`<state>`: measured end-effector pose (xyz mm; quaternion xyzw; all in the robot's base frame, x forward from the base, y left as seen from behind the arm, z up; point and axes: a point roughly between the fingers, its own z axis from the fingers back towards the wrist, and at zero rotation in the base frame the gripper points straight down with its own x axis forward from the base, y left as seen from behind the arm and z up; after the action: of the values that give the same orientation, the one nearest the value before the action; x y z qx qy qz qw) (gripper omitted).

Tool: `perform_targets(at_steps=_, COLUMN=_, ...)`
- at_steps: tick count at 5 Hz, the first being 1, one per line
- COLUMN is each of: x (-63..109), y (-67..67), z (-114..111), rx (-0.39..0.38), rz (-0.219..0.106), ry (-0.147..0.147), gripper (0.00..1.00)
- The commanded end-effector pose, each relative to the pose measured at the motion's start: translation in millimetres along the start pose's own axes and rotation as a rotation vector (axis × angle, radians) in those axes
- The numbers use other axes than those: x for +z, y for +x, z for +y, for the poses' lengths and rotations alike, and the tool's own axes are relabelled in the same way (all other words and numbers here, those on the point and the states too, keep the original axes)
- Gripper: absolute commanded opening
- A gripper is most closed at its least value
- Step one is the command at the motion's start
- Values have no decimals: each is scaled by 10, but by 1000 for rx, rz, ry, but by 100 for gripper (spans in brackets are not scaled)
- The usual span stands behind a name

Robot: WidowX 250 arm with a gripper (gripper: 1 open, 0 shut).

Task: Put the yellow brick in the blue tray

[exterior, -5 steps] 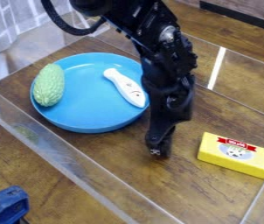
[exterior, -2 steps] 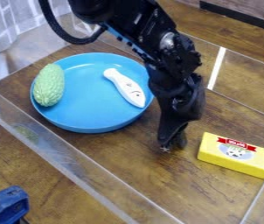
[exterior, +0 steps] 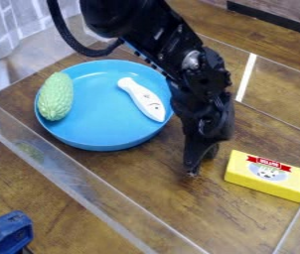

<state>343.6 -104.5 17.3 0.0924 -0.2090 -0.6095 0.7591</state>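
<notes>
The yellow brick [exterior: 267, 175] lies flat on the wooden table at the right, its white-and-red label facing up. The blue tray [exterior: 97, 139] is a round shallow dish at the left centre. My gripper [exterior: 193, 169] hangs from the black arm, pointing steeply down, its tip close to the table just left of the brick and right of the tray's rim. The jaws look parted with nothing between them. A small gap separates the tip from the brick.
Inside the tray lie a green oval object [exterior: 55, 95] at its left and a white object with small dark markings at its right. A clear acrylic wall [exterior: 60, 174] runs along the front. A blue thing [exterior: 4, 234] sits at the bottom left.
The gripper has shifted right toward the yellow brick and sunk slightly, and its jaws have opened somewhat. Brick and tray have not moved.
</notes>
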Motion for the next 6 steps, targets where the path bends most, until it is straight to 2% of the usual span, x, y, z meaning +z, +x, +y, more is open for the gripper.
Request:
perform_targets(at_steps=1, x=-62, y=-31, z=-118, rx=42, rz=22, ry=-25, gripper=0)
perform_targets(at_steps=4, x=-9, y=18, z=-145, rx=123, rz=8, ry=-1, gripper=0)
perform_targets(at_steps=6, x=-10, y=118, z=-172, rx=58, rz=-62, ry=-16, gripper=0)
